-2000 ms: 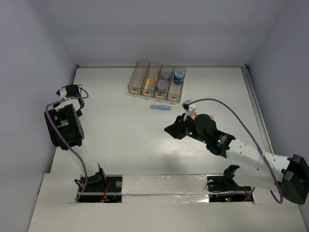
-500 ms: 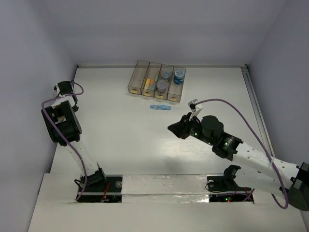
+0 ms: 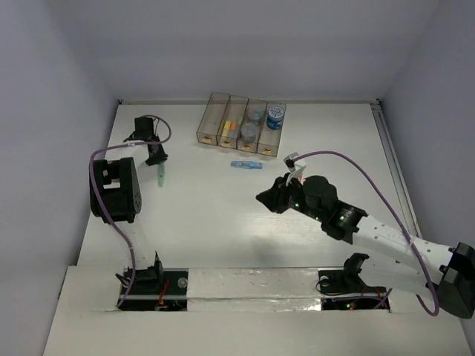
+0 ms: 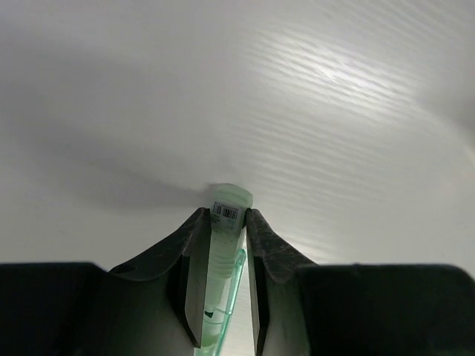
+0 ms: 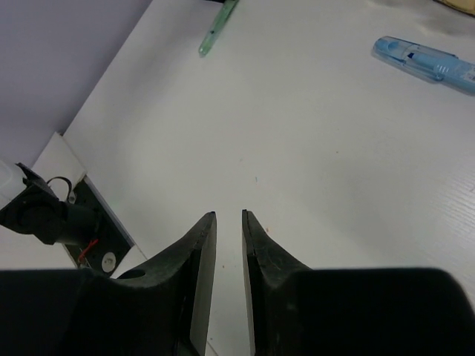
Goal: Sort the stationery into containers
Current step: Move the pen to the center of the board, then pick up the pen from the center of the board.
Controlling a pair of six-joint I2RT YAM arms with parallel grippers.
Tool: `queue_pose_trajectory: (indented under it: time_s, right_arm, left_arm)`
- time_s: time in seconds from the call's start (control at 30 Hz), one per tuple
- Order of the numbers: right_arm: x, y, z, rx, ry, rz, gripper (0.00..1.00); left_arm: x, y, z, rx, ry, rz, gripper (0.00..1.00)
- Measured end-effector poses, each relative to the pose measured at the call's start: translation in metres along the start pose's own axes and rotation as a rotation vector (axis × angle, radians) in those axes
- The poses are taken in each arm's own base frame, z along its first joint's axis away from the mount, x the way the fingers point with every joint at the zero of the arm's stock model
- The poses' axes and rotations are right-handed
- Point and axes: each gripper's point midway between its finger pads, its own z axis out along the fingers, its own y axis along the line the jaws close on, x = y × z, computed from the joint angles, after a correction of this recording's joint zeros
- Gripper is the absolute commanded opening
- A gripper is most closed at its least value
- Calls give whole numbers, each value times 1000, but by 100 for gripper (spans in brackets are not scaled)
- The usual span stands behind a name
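Note:
A pale green marker [image 4: 223, 248] with a barcode label is pinched between my left gripper's [image 4: 226, 215] jaws. Its labelled end pokes out beyond the tips, close to the white table. From above, my left gripper [image 3: 154, 153] is over the table's left part and the green marker [image 3: 160, 176] hangs below it. A blue marker [image 3: 246, 165] lies just in front of the four containers [image 3: 211, 120]. My right gripper [image 3: 266, 199] hovers mid-table, its jaws a narrow gap apart and holding nothing. Its wrist view shows the blue marker [image 5: 427, 61] ahead to the right and the green marker [image 5: 217, 28] far off.
Yellow and orange sticks [image 3: 227, 127] lie in the second bin, and round rolls [image 3: 275, 113] lie in the third and fourth. Grey walls close the table on the left, back and right. A purple cable [image 3: 349, 167] loops above my right arm.
My left arm has swung from the far left edge rightward over the table, and the green marker now shows below its gripper. The right arm has barely shifted.

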Motion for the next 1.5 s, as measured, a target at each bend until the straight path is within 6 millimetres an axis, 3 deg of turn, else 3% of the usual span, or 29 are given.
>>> queue_pose_trajectory:
  time_s: [0.1,0.4,0.53,0.6,0.8,0.97,1.2,1.4,1.5]
  right_arm:
    - [5,-3,0,10,17,-8,29]
    - [20,-10,12,34,105,-47,34]
    - [36,-14,22,36,167,-44,43]
    - [45,-16,29,39,203,-41,49]
    - [68,-25,52,56,297,-48,58]
    - [75,-27,91,51,339,-69,60]
    - [93,-40,150,46,396,-154,68]
    - [114,-56,185,34,450,-249,68]
    - [110,-52,199,19,438,-306,68]
  left_arm:
    - [21,-33,-11,121,16,-38,0]
    - [88,-60,-54,312,53,-280,1]
    - [107,-86,-71,398,63,-324,11]
    - [112,-99,-80,445,63,-341,22]
    - [101,-116,-95,520,23,-377,46]
    - [85,-120,-117,570,-39,-343,50]
    - [50,-139,-181,732,-166,-191,52]
    - [50,-135,-213,768,-226,-72,55]
    - [51,-133,-222,777,-242,-38,55]
